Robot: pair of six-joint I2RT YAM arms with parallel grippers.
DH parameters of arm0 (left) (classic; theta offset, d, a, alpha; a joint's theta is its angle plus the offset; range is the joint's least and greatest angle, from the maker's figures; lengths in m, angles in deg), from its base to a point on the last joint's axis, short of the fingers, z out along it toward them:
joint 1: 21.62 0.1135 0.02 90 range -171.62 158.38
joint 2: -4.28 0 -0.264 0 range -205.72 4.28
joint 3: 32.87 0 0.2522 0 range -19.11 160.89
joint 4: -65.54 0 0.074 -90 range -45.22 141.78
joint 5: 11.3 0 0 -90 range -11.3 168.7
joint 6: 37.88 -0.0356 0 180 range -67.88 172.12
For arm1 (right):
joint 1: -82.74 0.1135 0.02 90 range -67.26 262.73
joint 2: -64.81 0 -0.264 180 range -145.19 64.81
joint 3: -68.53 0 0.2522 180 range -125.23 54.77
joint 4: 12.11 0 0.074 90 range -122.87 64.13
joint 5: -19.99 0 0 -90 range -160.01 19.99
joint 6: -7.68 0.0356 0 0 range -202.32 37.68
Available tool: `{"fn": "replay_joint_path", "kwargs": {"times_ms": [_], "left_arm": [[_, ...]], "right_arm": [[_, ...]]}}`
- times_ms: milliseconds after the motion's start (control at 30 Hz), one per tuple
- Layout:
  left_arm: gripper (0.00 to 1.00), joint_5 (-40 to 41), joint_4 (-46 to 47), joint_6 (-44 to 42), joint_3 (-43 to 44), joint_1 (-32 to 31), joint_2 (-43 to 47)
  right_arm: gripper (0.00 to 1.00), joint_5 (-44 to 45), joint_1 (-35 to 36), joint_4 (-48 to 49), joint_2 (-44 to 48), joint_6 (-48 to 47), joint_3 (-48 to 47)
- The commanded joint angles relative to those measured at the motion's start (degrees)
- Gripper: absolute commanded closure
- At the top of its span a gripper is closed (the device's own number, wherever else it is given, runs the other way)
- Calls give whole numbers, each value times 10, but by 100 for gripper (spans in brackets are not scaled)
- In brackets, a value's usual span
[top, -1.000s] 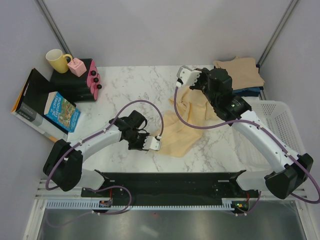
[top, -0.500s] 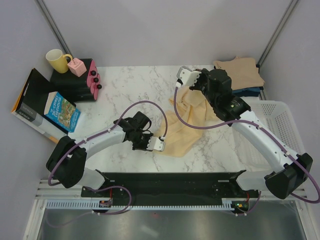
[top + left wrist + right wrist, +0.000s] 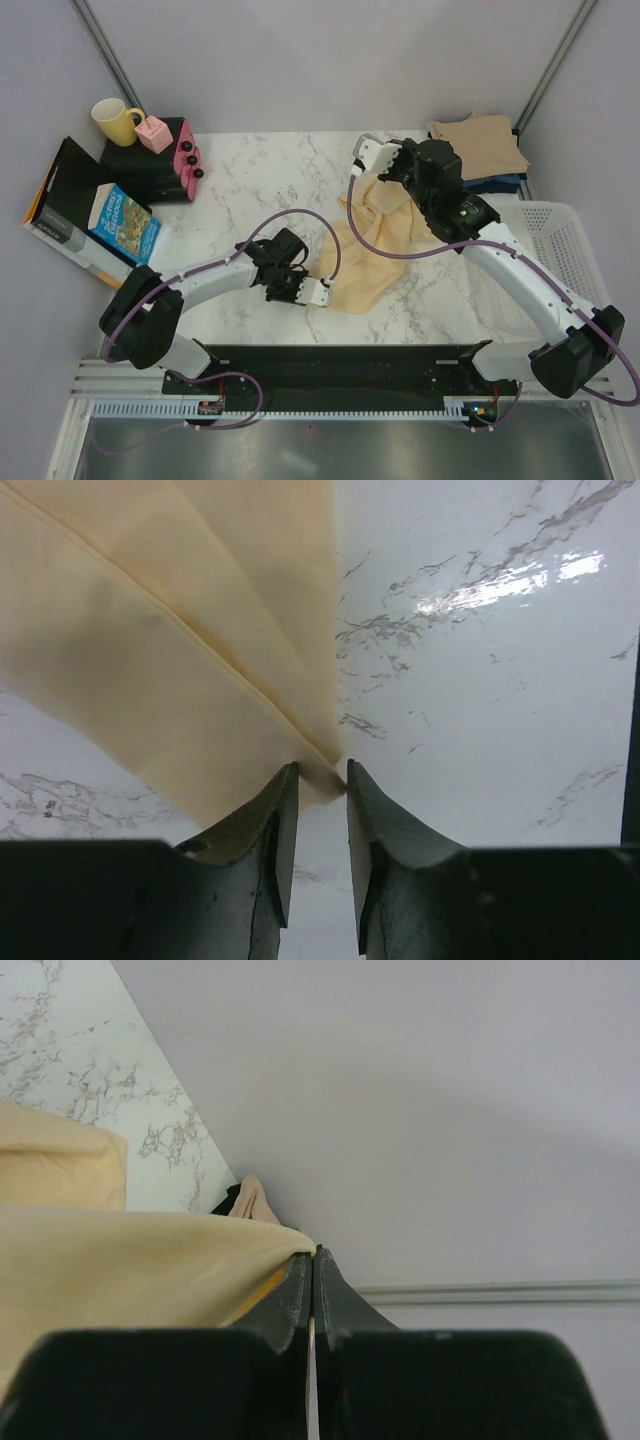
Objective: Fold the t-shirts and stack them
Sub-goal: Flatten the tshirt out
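**T-shirt in pale yellow-cream cotton, one edge lifted, one corner at a waiting pincer**

The t-shirt lies crumpled near the middle of the white marble table, running from the far centre towards the near edge.

The right gripper is at the shirt's far end. In the right wrist view its two dark fingers are pressed together on a fold of the cream cloth, which hangs away below them, raised off the marble.

The left gripper sits low at the shirt's near left corner. In the left wrist view its fingers stand a little apart, with a narrow gap between them. The pointed corner of the cloth reaches just to the fingertips at the mouth of that gap. The rest of the shirt fans out beyond, up and to the left, flat on the table.

At the far right corner, a folded tan-beige t-shirt rests on top of a dark navy t-shirt. Just beside that pile, along the right edge, stands a white plastic mesh basket.
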Motion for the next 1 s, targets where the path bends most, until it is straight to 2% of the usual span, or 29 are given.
{"fn": "replay_joint_path", "kwargs": {"times_ms": [0,233,300,333,367,633,800,967], "left_arm": [[67,41,39,18,-2,-3,-13],[68,59,57,22,-2,-3,-17],[76,59,57,26,0,-3,-21],[84,61,57,27,1,-3,-22],[98,63,58,29,5,-3,-28],[98,102,47,35,54,-1,7],[98,160,39,26,184,35,29],[98,305,76,17,325,90,-19]], "right_arm": [[100,0,-1,28,9,8,3],[100,-1,-1,28,9,7,3],[100,-3,-2,28,8,6,2],[100,-3,-2,28,7,7,2],[100,-4,-2,27,8,7,2],[100,0,-2,27,10,-9,13],[100,-7,-16,33,3,-16,12],[100,35,-38,96,-46,-9,-8]]}}
